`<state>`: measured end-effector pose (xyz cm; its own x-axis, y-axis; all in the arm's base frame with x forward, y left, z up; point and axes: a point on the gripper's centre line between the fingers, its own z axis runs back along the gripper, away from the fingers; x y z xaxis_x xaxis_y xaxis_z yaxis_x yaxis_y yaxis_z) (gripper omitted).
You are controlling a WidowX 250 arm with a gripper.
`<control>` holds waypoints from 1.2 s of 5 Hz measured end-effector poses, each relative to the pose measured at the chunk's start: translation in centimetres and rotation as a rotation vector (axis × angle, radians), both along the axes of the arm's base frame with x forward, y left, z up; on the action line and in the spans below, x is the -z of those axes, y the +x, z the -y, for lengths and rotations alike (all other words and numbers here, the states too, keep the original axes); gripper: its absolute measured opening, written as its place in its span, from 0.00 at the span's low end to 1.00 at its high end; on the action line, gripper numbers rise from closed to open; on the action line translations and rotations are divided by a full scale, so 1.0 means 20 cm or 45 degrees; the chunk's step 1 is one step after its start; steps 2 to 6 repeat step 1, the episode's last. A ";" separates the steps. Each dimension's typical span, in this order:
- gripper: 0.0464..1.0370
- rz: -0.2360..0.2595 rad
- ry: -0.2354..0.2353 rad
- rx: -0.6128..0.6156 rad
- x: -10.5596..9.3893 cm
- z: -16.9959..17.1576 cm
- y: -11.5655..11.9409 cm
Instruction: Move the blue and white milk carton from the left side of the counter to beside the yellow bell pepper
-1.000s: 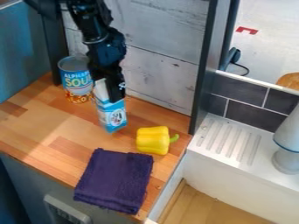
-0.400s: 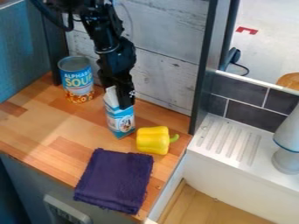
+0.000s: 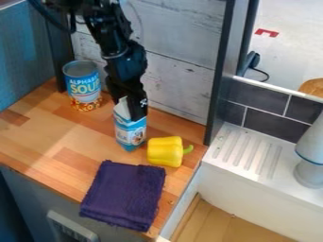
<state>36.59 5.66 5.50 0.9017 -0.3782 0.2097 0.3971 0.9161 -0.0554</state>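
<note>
Black gripper (image 3: 131,109) holds blue/wht carton (image 3: 131,134) just beside yel. pepper (image 3: 165,151).

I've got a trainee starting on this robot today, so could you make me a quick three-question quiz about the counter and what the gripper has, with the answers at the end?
1. True or false: the yellow pepper lies on its side on the wooden counter, its stem pointing toward the ridged white drainboard.

2. Short answer: what color is the folded cloth?

3. Multiple choice: what does the gripper hold?
A) The yellow pepper
B) The folded cloth
C) The blue and white carton

Key: 1 true; 2 dark purple; 3 C.
</note>
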 end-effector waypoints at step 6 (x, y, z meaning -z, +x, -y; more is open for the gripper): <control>0.97 0.145 -0.046 0.005 -0.28 0.04 -0.01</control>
